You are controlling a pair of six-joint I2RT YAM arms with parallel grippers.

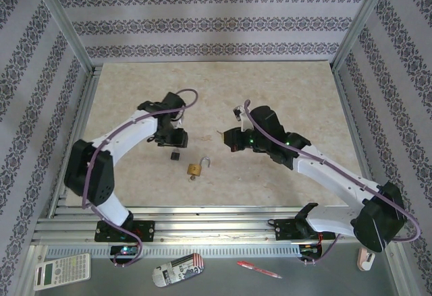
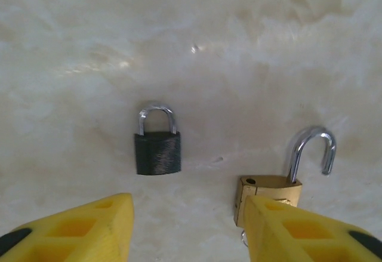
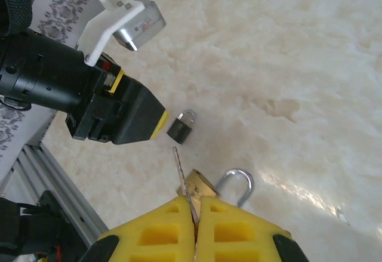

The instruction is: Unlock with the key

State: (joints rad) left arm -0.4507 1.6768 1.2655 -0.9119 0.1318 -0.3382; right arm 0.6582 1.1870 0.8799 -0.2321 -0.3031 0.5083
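My right gripper point(image 3: 195, 201) is shut on the key point(image 3: 179, 165). Its thin silvery blade sticks out past the yellow fingertips, above the table. Below it lies a brass padlock point(image 3: 201, 184) with its silver shackle point(image 3: 237, 181) swung open. A small black padlock point(image 3: 181, 128) with a shut shackle lies just beyond. My left gripper point(image 2: 188, 229) hovers open near the table with nothing between its yellow fingers point(image 2: 89, 226). The black padlock point(image 2: 157, 152) lies ahead of it and the brass padlock point(image 2: 268, 189) sits by its right finger. From above, both grippers point(image 1: 174, 138) point(image 1: 229, 138) flank the two locks point(image 1: 175, 155) point(image 1: 196, 169).
The locks lie on a marbled beige tabletop point(image 1: 283, 94) with aluminium frame rails point(image 1: 202, 225) along its near edge. A calculator point(image 1: 62, 271), a small case point(image 1: 178, 270) and a red pen point(image 1: 258, 270) lie below the rails. Patterned walls close in the left, right and back.
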